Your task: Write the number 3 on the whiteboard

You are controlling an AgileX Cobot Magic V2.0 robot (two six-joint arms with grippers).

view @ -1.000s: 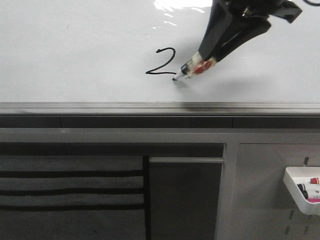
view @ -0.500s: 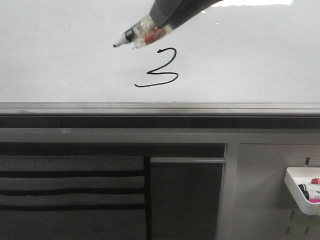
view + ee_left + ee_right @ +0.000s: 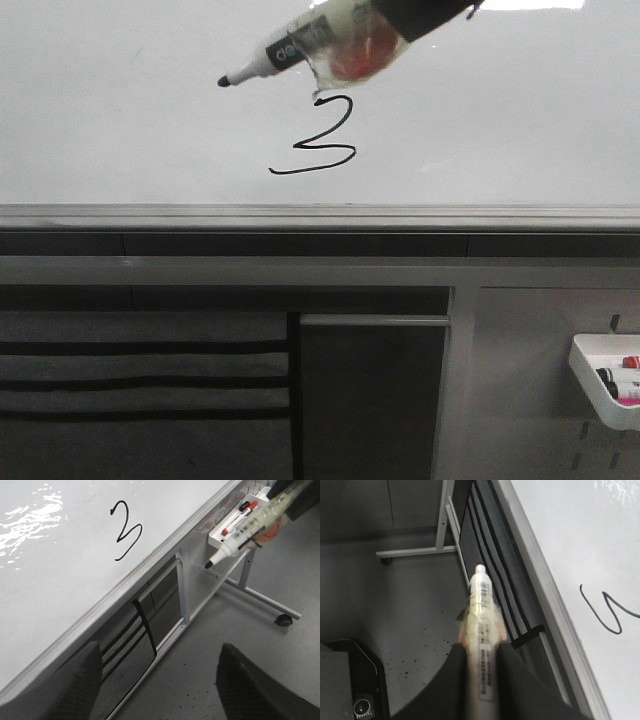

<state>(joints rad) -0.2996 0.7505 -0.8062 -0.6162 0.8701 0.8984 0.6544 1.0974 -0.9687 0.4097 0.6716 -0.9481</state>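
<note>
The number 3 is drawn in thin black line on the glossy whiteboard, above its grey ledge. My right gripper is shut on a white marker wrapped in clear tape. The uncapped black tip points left and is off the board, up and left of the digit. The right wrist view shows the marker clamped between the fingers, with part of the digit to the side. My left gripper is open and empty, away from the board; the 3 and marker show in its view.
A white tray holding several markers hangs on the grey perforated panel at the lower right; it also shows in the left wrist view. Under the ledge are grey frame bars and dark panels. The stand's wheeled legs rest on the floor.
The digit gained its long bottom tail. The marker then lifted off the board, rose to the upper left of the 3 and came closer to the camera.
</note>
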